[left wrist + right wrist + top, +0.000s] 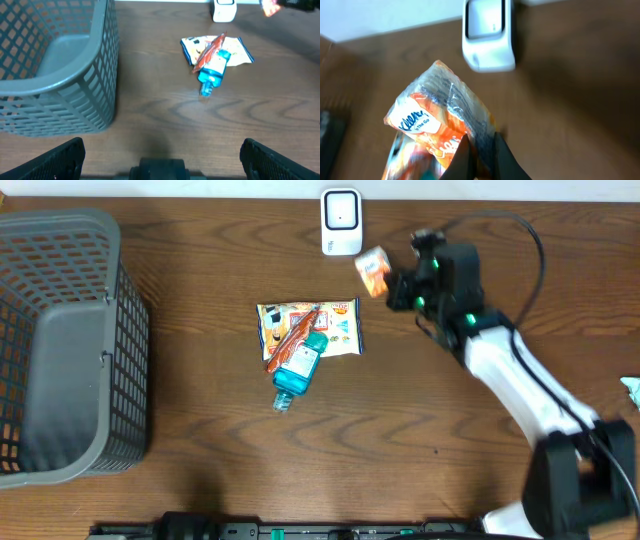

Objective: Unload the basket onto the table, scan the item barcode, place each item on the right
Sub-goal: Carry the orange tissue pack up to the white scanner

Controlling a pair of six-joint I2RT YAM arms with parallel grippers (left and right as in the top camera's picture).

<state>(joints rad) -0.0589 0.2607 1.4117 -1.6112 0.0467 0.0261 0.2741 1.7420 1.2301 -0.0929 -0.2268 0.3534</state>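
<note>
though overhead shows only orange pack (372, 272), right wrist reads kleenex.

A big grey basket (130, 380) sits on the brown table (420, 440). Right of the basket lies a flat snack bag (340, 325). A blue bottle (298, 368) partly rests on it.

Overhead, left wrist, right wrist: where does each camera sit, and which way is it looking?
Overhead: above the table, facing straight down; the right arm shows.
Left wrist: high at the near edge, facing across the table; open left end effector below.
Right wrist: faces along the shut right end effector holding an orange plastic tissue packet.
Overhead and left wrist share the grey plastic mesh basket, white box-shaped scanner, blue plastic bottle.
</note>
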